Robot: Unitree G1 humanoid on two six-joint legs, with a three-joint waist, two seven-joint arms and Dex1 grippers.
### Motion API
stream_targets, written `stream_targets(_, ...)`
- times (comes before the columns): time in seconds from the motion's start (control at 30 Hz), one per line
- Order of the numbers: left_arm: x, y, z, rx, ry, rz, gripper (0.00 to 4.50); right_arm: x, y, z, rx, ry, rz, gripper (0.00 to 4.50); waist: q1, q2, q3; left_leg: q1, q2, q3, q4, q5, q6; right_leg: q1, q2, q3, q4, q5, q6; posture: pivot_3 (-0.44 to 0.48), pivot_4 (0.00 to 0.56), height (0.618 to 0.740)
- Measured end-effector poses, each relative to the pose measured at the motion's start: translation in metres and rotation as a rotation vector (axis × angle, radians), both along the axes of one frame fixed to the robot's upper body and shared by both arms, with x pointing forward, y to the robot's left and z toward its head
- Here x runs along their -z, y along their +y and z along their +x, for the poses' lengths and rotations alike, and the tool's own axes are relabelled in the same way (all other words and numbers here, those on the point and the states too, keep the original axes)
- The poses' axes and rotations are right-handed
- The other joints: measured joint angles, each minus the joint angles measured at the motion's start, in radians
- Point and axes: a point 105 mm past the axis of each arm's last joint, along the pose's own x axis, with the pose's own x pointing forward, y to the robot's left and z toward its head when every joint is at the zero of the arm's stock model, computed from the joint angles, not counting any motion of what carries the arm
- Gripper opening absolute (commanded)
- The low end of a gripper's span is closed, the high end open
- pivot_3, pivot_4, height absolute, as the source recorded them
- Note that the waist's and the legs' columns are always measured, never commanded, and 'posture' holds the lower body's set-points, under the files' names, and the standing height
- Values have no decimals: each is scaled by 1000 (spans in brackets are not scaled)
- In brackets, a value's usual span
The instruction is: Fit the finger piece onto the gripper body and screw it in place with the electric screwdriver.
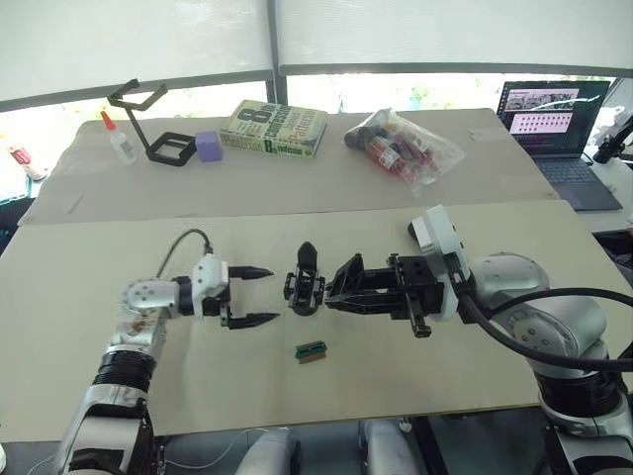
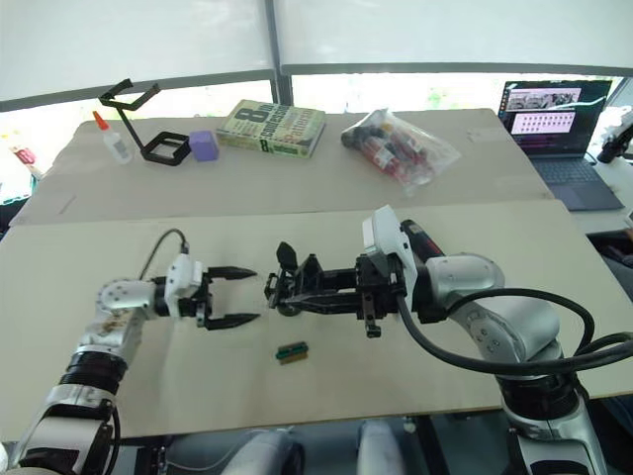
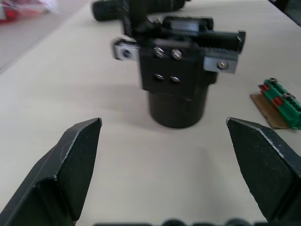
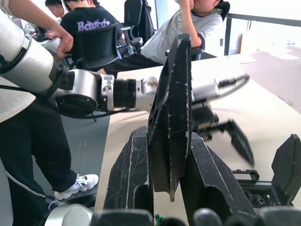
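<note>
Right wrist view: right gripper point(image 4: 170, 188) pinches the scuffed, tapered finger piece point(image 4: 171, 113); left gripper point(image 1: 259, 295) spread before the chunky gripper body point(image 3: 176, 75).

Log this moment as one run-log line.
left gripper: open, empty, facing gripper body | right gripper: shut on finger piece, beside body | screwdriver: not picked up

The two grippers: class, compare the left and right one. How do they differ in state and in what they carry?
The left gripper is open and empty, fingers spread apart; the right gripper is shut on the finger piece. The left gripper faces the gripper body from one side, the right gripper from the other. Both have two black fingers.
</note>
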Motion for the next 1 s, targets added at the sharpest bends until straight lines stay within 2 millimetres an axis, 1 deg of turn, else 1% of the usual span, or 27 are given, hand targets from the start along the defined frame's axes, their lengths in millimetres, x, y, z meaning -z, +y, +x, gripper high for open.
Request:
stream_targets(0.1, 9, -10, 1, 14, 31, 7, 4500, 0, 0, 0, -1, 1, 0, 382, 0, 0, 0, 0, 0, 0, 0, 0, 0, 0, 0, 0, 0, 0, 0, 0, 150, 740)
stream_targets(0.2, 7, -22, 10, 22, 16, 7, 4500, 0, -2, 0, -1, 0, -11, 382, 2, 0, 0, 0, 0, 0, 1, 0, 0, 1, 0, 0, 0, 0, 0, 0, 150, 740)
stream_targets(0.4, 8, -42, 15, 60, 24, -18, 4500, 5, -4, -2, -4, 15, -21, 382, 2, 0, 0, 0, 0, 0, 1, 0, 1, 1, 0, 0, 0, 0, 0, 0, 150, 740)
stream_targets(0.47, 8, -44, 17, 66, 23, -2, 4500, 8, -5, -2, 1, 28, -27, 382, 2, 0, 0, 0, 0, 0, 1, 0, 1, 1, 0, 0, 0, 0, 0, 0, 150, 740)
stream_targets(0.57, 9, -44, 19, 74, 31, 6, 3674, 10, -5, -5, -1, 31, -31, 382, 3, 0, 0, 0, 0, 0, 2, 0, 1, 1, 0, 0, 0, 0, 0, 0, 150, 740)
stream_targets(0.67, 9, -46, 18, 87, 45, 2, 2293, 15, -6, -7, 1, 45, -33, 382, 4, 0, 0, 1, 0, 0, 2, -1, 1, 1, 0, 0, 0, 0, 1, 0, 150, 740)
stream_targets(0.87, 10, -46, 18, 93, 27, 14, 2304, 12, -2, -4, 21, 4, 3, 382, 4, 0, -1, 0, 0, 0, 2, -1, 1, 1, 0, 0, 0, 0, 1, 0, 150, 740)
stream_targets(0.93, 10, -45, 18, 77, 23, 14, 2304, 14, 5, 6, 36, -27, 27, 382, 3, 0, -1, 1, 0, 1, 3, -1, 1, 2, 0, 1, 0, 0, 1, 0, 150, 740)
stream_targets(1.0, 10, -47, 19, 61, 11, 13, 2304, 23, 14, 19, 61, -33, 33, 382, 2, 0, -1, 1, 0, 1, 4, -1, 1, 2, 0, 1, 1, 1, 1, 0, 150, 740)
